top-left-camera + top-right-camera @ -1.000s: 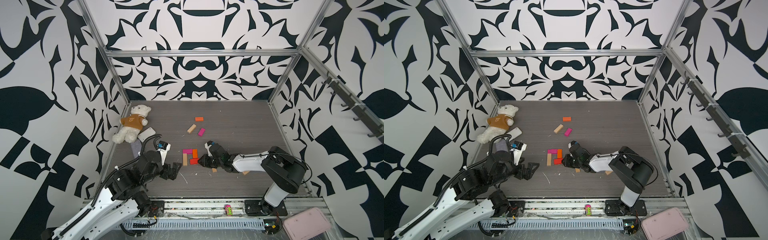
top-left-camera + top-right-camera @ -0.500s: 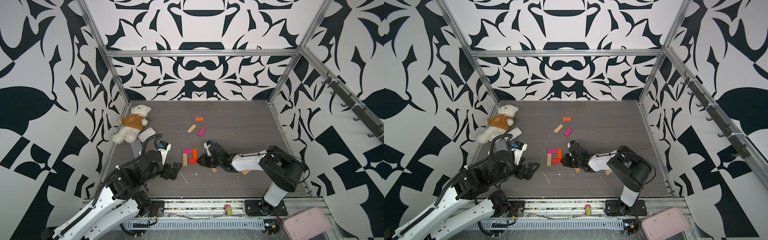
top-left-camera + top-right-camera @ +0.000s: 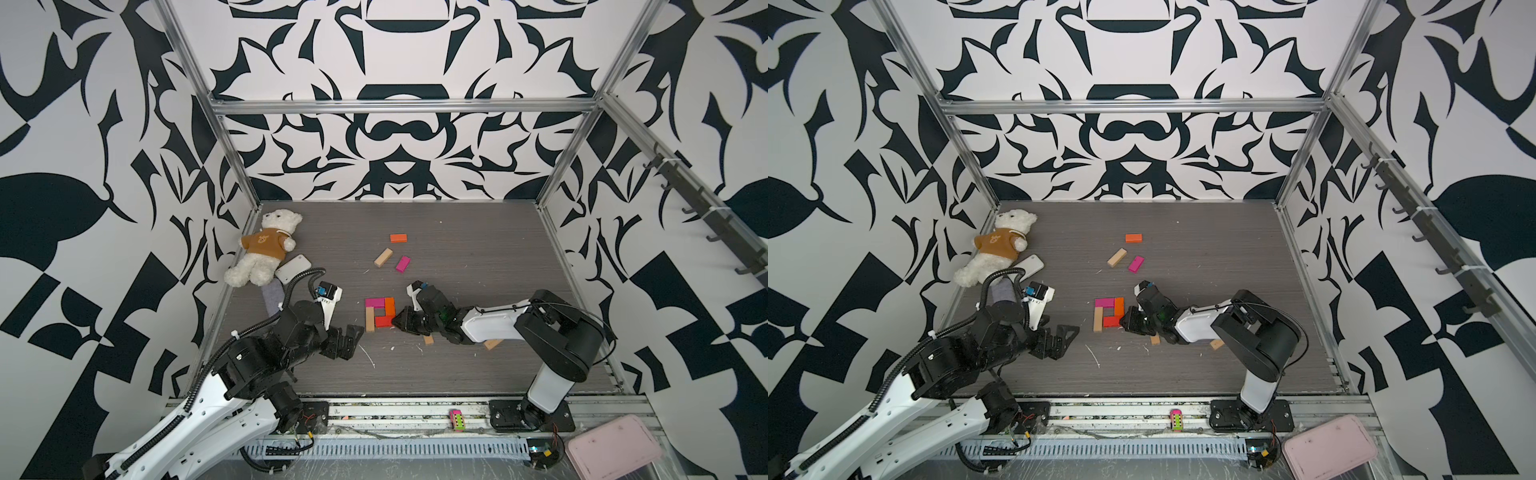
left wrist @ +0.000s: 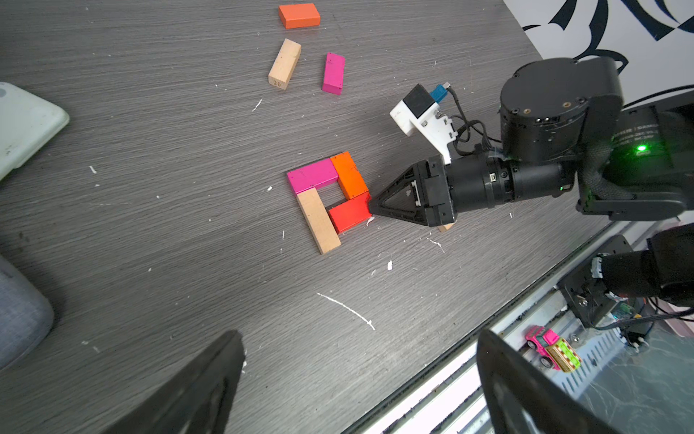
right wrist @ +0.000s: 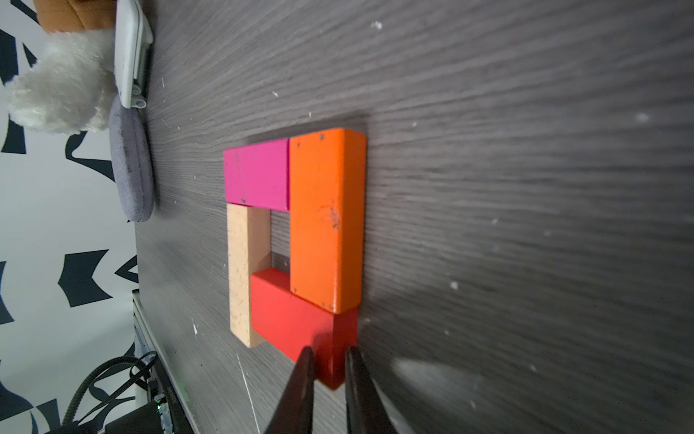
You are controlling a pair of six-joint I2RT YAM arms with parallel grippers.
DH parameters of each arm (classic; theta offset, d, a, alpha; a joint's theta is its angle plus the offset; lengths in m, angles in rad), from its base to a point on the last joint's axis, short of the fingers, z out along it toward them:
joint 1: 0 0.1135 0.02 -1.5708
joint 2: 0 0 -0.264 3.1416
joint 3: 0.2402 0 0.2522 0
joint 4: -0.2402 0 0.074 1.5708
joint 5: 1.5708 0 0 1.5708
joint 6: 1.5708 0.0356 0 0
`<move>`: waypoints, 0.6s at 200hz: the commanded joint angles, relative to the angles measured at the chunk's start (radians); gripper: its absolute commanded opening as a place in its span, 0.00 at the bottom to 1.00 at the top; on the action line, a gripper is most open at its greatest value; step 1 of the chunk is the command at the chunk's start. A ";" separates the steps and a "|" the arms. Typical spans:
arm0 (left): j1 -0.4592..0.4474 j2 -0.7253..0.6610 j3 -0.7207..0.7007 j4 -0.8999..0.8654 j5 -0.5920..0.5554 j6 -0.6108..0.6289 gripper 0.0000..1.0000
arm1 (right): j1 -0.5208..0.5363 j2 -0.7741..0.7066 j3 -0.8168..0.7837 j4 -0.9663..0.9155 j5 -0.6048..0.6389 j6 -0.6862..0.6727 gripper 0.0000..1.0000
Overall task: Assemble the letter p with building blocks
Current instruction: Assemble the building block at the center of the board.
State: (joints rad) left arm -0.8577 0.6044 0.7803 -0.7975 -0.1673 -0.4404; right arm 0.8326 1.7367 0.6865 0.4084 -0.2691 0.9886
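The right gripper (image 3: 395, 323) is inching further in against the red block (image 3: 383, 322) vs. 1 sec ago, its jaws pinching a touch tighter. The red block is getting shoved along w/ it, sliding slightly closer to the long tan block (image 3: 369, 321). The shift is small but showing in both top views. Behind, the right arm's elbow (image 3: 557, 332) is leaning further toward that same side. The wrist cam (image 3: 415, 287) on the gripper is drifting along w/ it, approx. the same small amount.
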 commanded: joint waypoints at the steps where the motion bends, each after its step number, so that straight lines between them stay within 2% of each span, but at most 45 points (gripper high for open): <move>1: 0.003 0.000 -0.006 -0.020 0.010 0.003 0.99 | 0.000 0.015 0.024 -0.005 0.004 0.004 0.18; 120: 0.003 0.004 -0.006 -0.022 0.001 0.000 1.00 | 0.008 -0.025 0.018 -0.023 0.030 0.006 0.22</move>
State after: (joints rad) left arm -0.8577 0.6044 0.7803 -0.7971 -0.1673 -0.4404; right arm 0.8349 1.7546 0.7002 0.4175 -0.2680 0.9936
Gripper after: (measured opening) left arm 0.994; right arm 0.206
